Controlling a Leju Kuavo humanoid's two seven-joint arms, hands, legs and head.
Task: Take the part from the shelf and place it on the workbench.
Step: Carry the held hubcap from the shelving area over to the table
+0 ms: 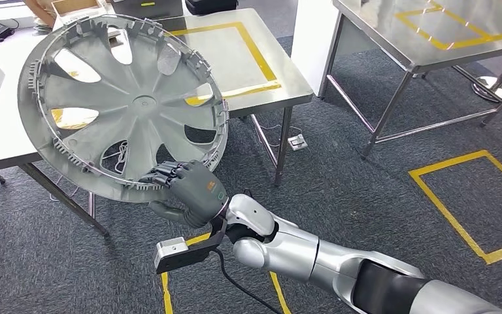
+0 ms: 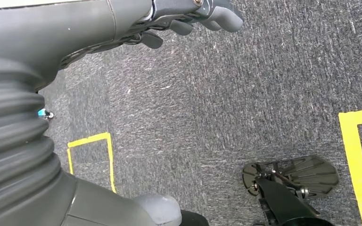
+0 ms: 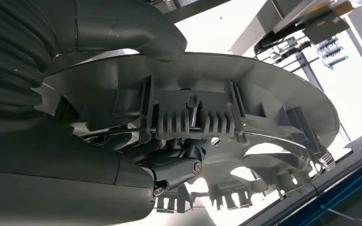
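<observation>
The part is a large grey plastic wheel cover (image 1: 127,104) with spokes and a ribbed rim. My right hand (image 1: 188,190) grips its lower rim, fingers on the inner face and thumb under the edge, holding it tilted in the air over the near edge of the steel workbench (image 1: 248,59). In the right wrist view the wheel cover (image 3: 193,113) shows its rim clips close up, with my right hand (image 3: 160,165) clamped on the edge. My left hand (image 2: 188,19) hangs over the carpet, fingers curled, holding nothing.
The workbench carries a yellow tape rectangle (image 1: 251,49). A second steel table (image 1: 431,39) stands at the right. Yellow floor markings (image 1: 470,203) lie on the grey carpet. Boxes stand at the far side of the bench (image 1: 42,13).
</observation>
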